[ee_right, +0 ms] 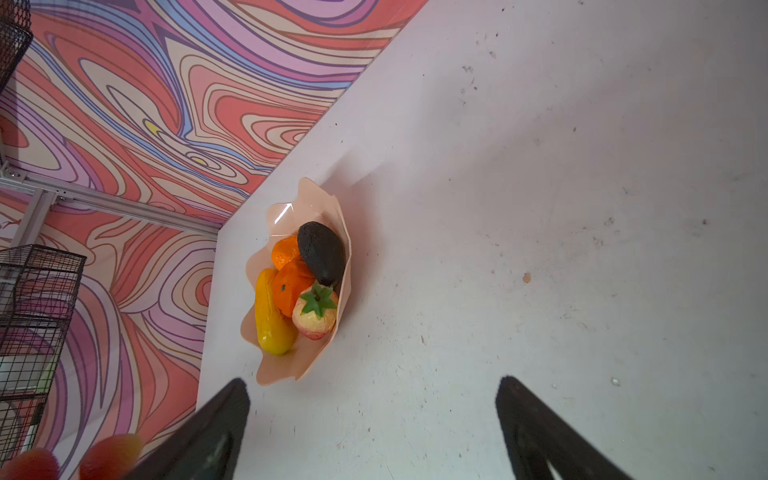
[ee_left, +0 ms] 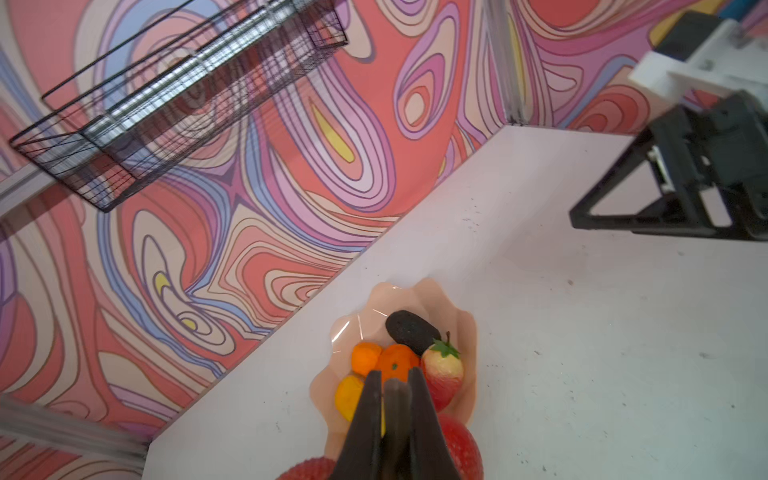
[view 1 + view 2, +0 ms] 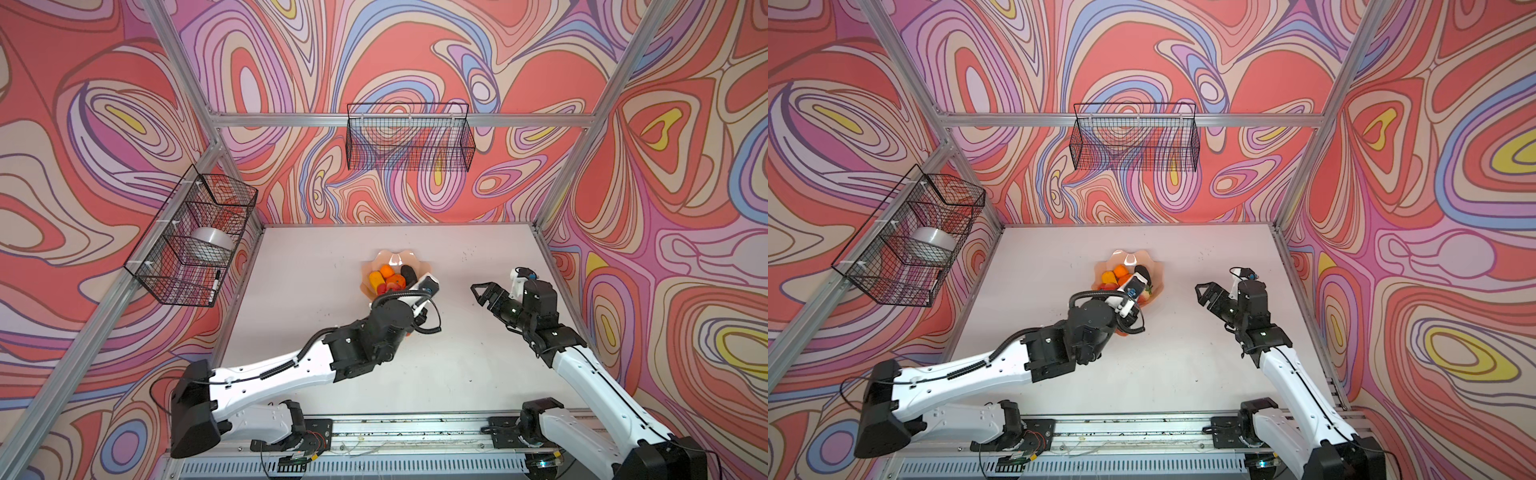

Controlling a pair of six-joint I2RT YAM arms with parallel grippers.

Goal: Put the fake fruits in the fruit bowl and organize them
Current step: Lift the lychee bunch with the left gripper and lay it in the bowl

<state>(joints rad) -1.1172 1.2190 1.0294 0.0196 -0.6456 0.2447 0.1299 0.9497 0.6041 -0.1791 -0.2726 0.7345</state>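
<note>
Left claw [image 2: 395, 382] pressed together on a brown stem, red grapes [image 2: 461, 449] dangling below at the near rim of the fruit bowl [image 2: 467, 332]; best carried over the gourd-shaped fruit [image 1: 270, 320], oranges [image 1: 291, 286], strawberry [image 1: 313, 318] and avocado [image 1: 322, 253], then lowered gently before letting go; right claw [image 1: 374, 415] spread wide, idle above bare tabletop [image 1: 582, 208].

I work in a robot test cell, not a home: aluminium frame [image 3: 399, 120] posts, printed swirl walls [image 3: 83, 124], wire baskets [image 3: 409, 137] hung up, a bare white table [image 3: 316, 257].
</note>
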